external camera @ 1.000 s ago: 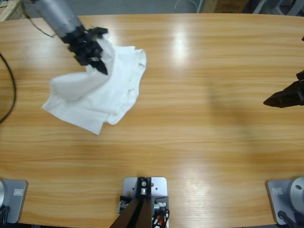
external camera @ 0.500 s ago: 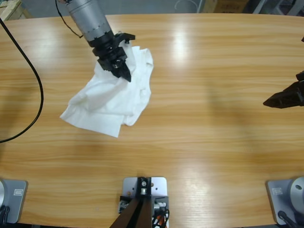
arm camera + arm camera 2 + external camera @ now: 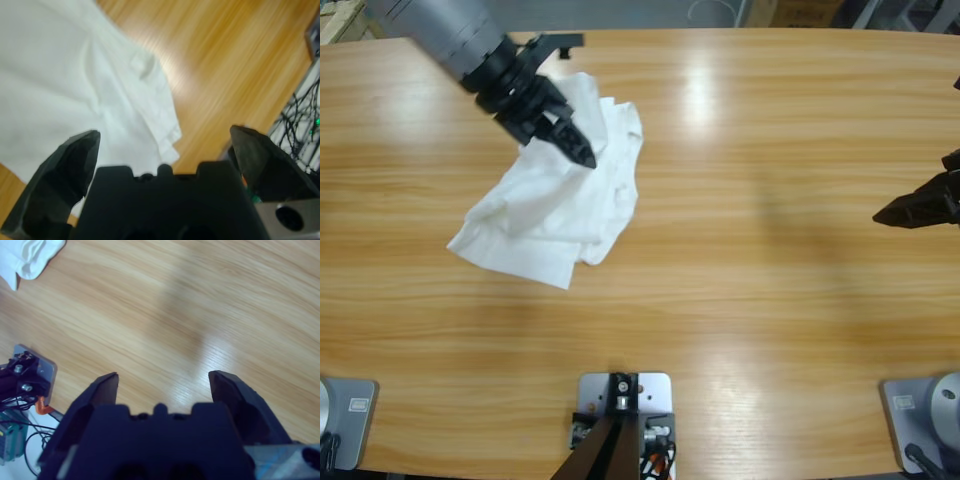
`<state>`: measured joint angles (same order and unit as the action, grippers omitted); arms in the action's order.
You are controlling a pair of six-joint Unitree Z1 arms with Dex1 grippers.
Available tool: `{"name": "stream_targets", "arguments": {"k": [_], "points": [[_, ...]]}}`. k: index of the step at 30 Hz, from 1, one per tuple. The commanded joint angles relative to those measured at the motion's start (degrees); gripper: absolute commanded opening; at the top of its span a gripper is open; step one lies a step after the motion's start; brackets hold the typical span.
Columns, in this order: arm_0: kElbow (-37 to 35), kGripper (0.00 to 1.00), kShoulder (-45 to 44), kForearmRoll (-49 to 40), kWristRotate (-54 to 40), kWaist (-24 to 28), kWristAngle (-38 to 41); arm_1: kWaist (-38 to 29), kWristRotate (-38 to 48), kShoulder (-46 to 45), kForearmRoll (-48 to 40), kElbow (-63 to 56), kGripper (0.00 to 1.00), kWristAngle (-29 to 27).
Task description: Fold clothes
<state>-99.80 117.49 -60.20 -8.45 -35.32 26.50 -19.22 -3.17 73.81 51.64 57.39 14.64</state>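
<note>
White T-shirt [image 3: 560, 195] lies crumpled and unfolded near the table's [image 3: 740, 330] far left corner, left gripper [image 3: 582, 152] spread empty above it, right gripper [image 3: 162, 380] spread idle at the right edge.

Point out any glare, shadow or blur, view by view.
High view: pale ceiling glare streaks the table; a soft shadow lies left of the right hand. Left wrist view: the wood grain is smeared and the T-shirt looks soft. Right wrist view: a broad dark shadow band beside a bright sheen patch on the wood.
</note>
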Motion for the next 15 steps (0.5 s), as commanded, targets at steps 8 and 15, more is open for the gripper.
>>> {"name": "stream_targets", "arguments": {"k": [8,15], "points": [[24.5,0.996,-3.8,17.6,5.4,-0.6,3.6,-0.2,-0.5,-0.9,-0.3,-1.7,0.738,1.4],[31.0,0.996,-3.6,27.4,11.5,-7.8,5.1,-0.3,-0.5,0.0,-0.3,-1.7,0.738,1.4]]}}
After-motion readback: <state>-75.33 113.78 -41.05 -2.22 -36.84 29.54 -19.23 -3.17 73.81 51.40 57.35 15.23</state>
